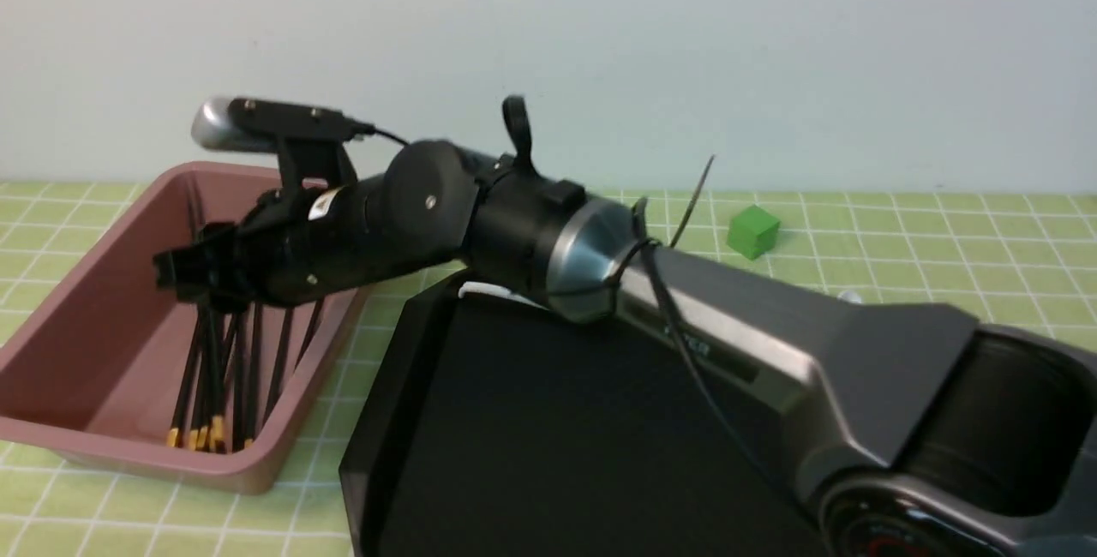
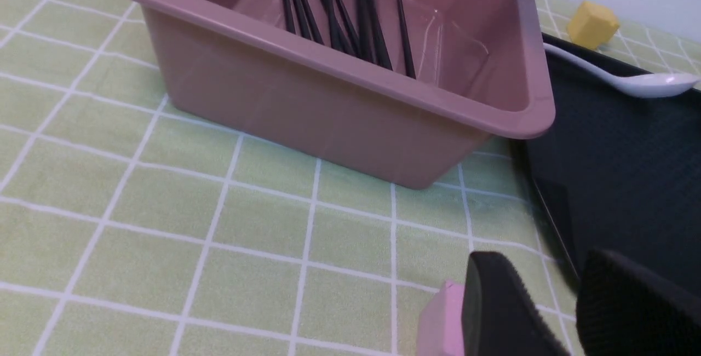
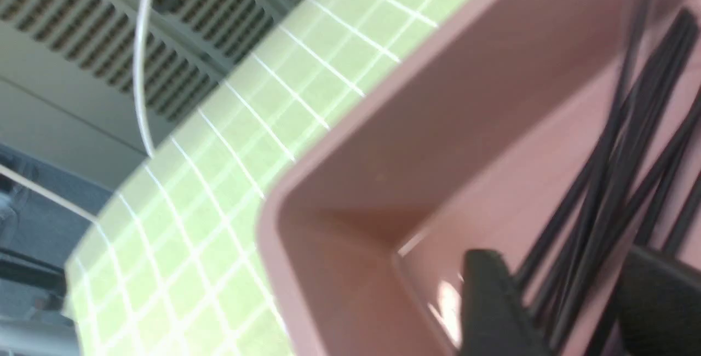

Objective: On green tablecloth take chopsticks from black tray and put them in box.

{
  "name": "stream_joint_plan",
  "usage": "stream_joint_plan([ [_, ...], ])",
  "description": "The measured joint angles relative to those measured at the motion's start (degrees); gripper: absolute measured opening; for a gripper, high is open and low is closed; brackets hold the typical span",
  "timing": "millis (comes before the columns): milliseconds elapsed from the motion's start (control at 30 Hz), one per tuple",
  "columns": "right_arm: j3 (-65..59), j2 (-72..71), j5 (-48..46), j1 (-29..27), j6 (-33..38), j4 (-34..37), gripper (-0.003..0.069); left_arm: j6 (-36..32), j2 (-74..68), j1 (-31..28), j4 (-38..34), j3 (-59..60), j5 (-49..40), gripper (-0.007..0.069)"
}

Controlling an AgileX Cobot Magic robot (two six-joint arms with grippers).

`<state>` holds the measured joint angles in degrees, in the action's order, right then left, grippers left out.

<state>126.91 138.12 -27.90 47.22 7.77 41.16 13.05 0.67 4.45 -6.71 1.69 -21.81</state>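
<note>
Nearest the lens, the right arm [image 1: 814,360] is stretched across the black tray [image 1: 514,437] toward ten o'clock. The right tool [image 1: 184,276] is held inside the box [image 1: 171,464], which stands on the green tablecloth [image 1: 943,240] at nine o'clock of the tray. The chopsticks [image 1: 214,368] are found in the box, gold ends on its floor toward six o'clock, tops between the jaws. The jaws are seen part open around the bundle; they are still opening. The left tool [image 2: 547,268] is held low over the cloth near box and tray, jaws apart, nothing held. The depositing step is judged to be in hand. Next, a full release and a straight lift clear of the rim are called for. On the tray's visible part only a white spoon [image 2: 641,83] is seen.
</note>
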Motion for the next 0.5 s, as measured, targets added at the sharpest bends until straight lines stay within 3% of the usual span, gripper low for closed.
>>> stream_joint_plan([
  [100,0.1,0.2,-2.6,-0.3,0.3,-1.7,0.039,0.0,0.0,0.0,0.0,0.0,0.0,0.0238],
  [233,0.2,-1.1,-7.2,-1.0,0.1,-5.1,0.037,0.0,0.0,0.0,0.0,0.0,0.0,0.0238],
  [500,0.3,-11.8,-26.7,-6.5,-0.5,-14.5,0.0148,0.0,0.0,0.0,0.0,0.0,0.0,0.0238],
])
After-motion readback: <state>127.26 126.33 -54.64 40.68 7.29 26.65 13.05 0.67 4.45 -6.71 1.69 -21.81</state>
